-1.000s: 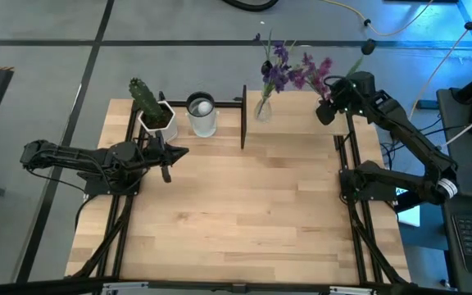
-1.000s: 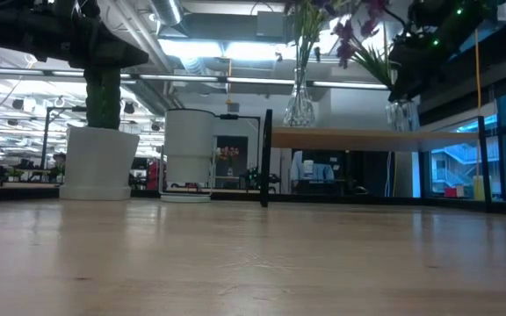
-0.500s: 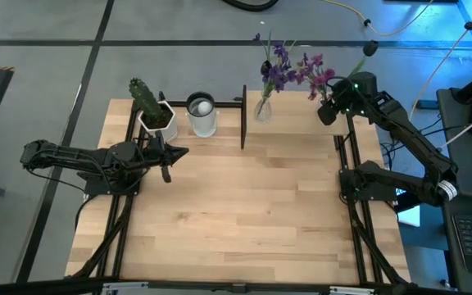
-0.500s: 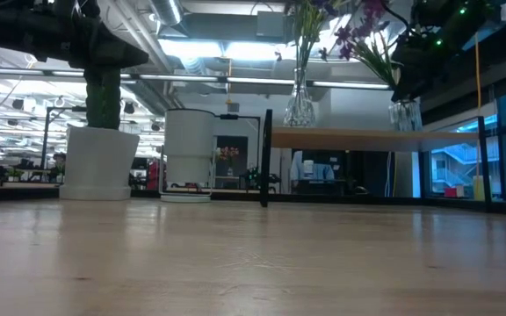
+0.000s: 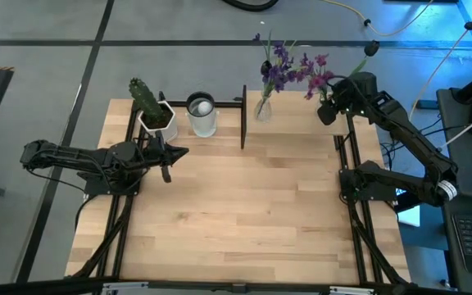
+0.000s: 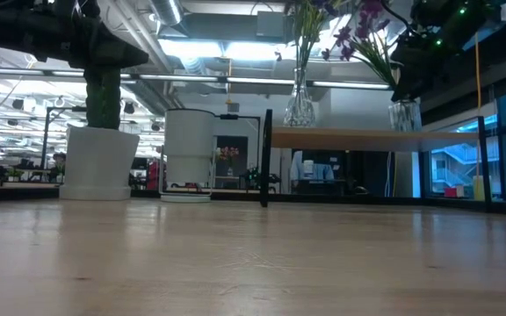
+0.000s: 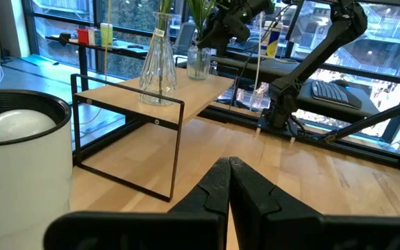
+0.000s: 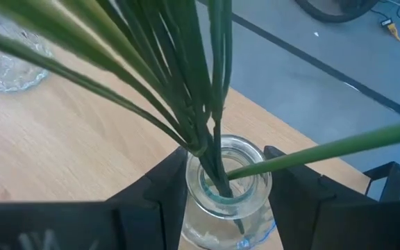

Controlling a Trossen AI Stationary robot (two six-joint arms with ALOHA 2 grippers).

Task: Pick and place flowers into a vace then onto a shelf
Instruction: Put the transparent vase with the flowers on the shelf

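Two glass vases stood on the light wooden shelf [image 5: 293,115] raised on thin black posts at the table's [image 5: 244,213] twelve-to-one-o'clock edge. The right hand [image 8: 221,201] was clamped around the small clear glass vase [image 8: 228,191] that carried the pinker bunch of purple flowers on long green stems [image 5: 316,72]. The black fingers [image 8: 155,187] sat on either side of the glass, touching it, and the stems leaned out of its mouth at a slant, but the long axis of the vase ran vertical.

In the high view that vase lay at the shelf's three o'clock end, with the right hand [image 5: 328,111] directly on it. In the low view its base [image 6: 404,114] sat at or just above the board; I could not tell whether it touched. The taller clear flask-shaped vase with the darker violet bunch [image 5: 275,70] stood well apart toward nine o'clock on the same shelf.

A straight downward settle and a release seemed to be all that remained, judging by how the vase stood over the board.

The left hand [image 7: 229,182], fingers pressed together and empty, waited over the table at about nine o'clock, beside the green cactus in a white pot [image 5: 150,106] and the white cylindrical container [image 5: 202,115], far from the flowers.

Compared with a second before, the pink blooms had shifted slightly toward eleven o'clock and straightened; the left arm had not moved.
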